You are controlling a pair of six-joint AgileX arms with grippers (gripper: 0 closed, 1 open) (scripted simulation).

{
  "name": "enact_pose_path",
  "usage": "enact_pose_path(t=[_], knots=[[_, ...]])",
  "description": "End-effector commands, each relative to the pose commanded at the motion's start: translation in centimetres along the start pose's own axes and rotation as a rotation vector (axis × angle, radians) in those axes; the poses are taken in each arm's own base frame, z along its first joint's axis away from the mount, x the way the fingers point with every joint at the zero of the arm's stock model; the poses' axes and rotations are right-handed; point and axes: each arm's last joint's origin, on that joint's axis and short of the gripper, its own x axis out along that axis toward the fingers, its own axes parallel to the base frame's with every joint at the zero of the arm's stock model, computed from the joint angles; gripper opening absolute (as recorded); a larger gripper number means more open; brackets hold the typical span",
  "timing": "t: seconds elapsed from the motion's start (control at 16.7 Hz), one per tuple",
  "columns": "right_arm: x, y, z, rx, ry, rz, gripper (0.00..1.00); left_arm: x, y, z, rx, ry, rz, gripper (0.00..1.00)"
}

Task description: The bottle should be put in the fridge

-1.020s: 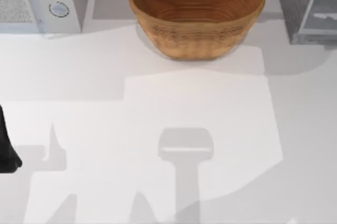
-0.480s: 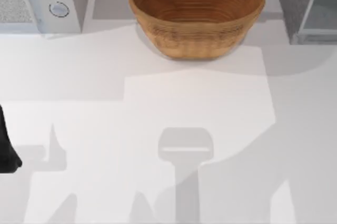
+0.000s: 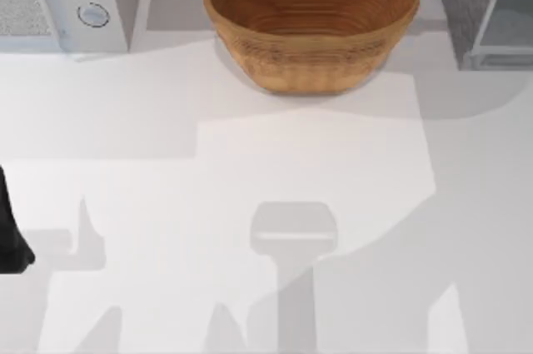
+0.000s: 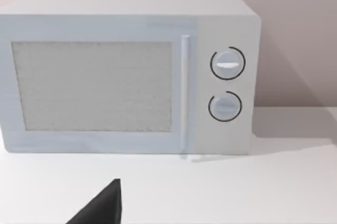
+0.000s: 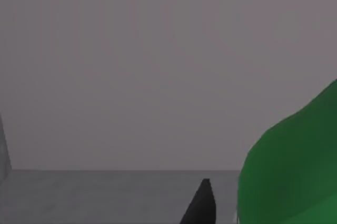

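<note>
Top view: my left arm [image 3: 12,237] sat parked at the bench's [image 3: 250,162] left edge, the fridge [image 3: 483,8] at back right. Left wrist view faced the microwave [image 4: 126,74]. Right wrist view: the bottle [image 5: 295,166] sat close beside my fingertip [image 5: 202,203]; whether the right jaws held it, I couldn't tell

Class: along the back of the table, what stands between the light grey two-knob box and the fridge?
In the top view, a woven basket stands between the box and the fridge.
</note>
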Motion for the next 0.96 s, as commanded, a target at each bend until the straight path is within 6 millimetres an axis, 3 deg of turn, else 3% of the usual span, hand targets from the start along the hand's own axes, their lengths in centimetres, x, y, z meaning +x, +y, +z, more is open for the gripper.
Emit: enact_pose_path(t=[0.6,0.96], knots=[[0.0,0.0,0.0,0.0,0.0,0.0,0.98,0.0,0.0,0.0,0.0,0.0,0.0,1.0],[0.0,0.0,0.0,0.0,0.0,0.0,1.0,0.0,0.0,0.0,0.0,0.0,0.0,1.0]])
